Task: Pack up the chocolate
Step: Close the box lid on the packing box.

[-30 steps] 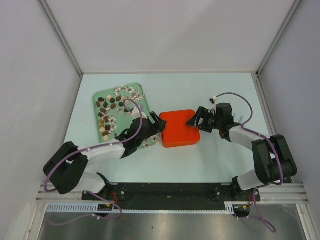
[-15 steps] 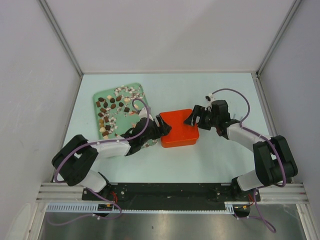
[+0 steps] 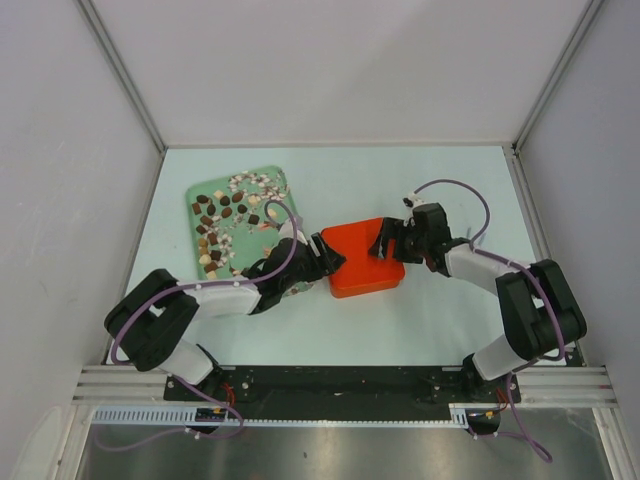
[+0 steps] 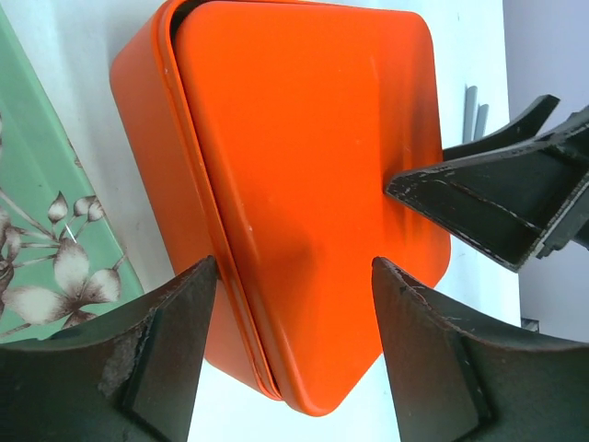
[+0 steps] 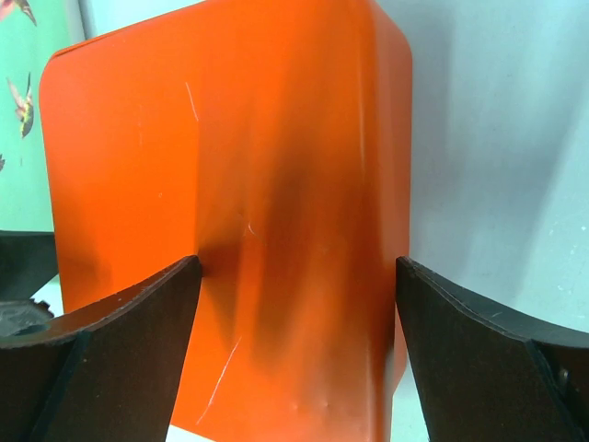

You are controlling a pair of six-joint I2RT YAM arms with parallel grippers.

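Tray (image 3: 192, 205): green, flower print, left on the surface (image 3: 450, 190).
Chocolate (image 3: 222, 215): loose pieces on the tray, left of both tools, apart from them.
Left tool (image 4: 294, 276): part shut, jaws straddling the box's left corner.
Box (image 3: 365, 262): orange, lid on.
Right tool (image 5: 297, 267): released, spread over the box's right edge.

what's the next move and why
Probably close the left gripper on the box corner it straddles to steady it, so the right gripper can work the lid off: the box is shut, the right gripper is open, and the chocolate lies on the tray.
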